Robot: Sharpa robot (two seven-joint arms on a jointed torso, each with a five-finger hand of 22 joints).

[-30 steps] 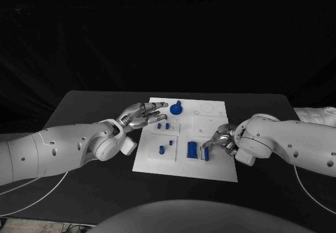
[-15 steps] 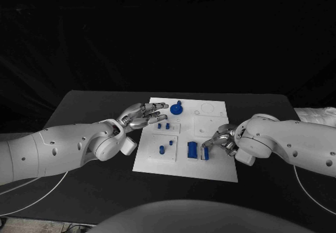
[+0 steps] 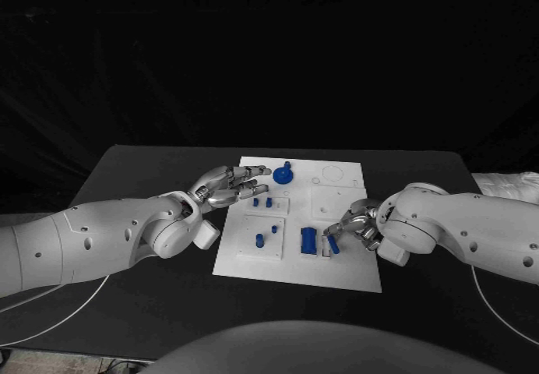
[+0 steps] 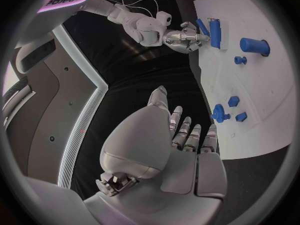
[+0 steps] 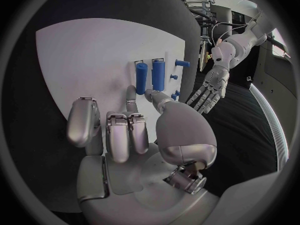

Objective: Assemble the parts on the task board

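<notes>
Assembly looks partly done: right robot hand (image 3: 351, 224) pinches a blue plastic cylinder (image 3: 332, 243) beside its seated twin (image 3: 308, 241) on the white task board (image 3: 350, 269), while left robot hand (image 3: 228, 185) hovers released.

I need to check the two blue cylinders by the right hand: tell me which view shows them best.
The right wrist view: the two blue cylinders lie side by side, unobstructed, beyond the right hand. The head view shows them small; the left wrist view shows them distant.
</notes>
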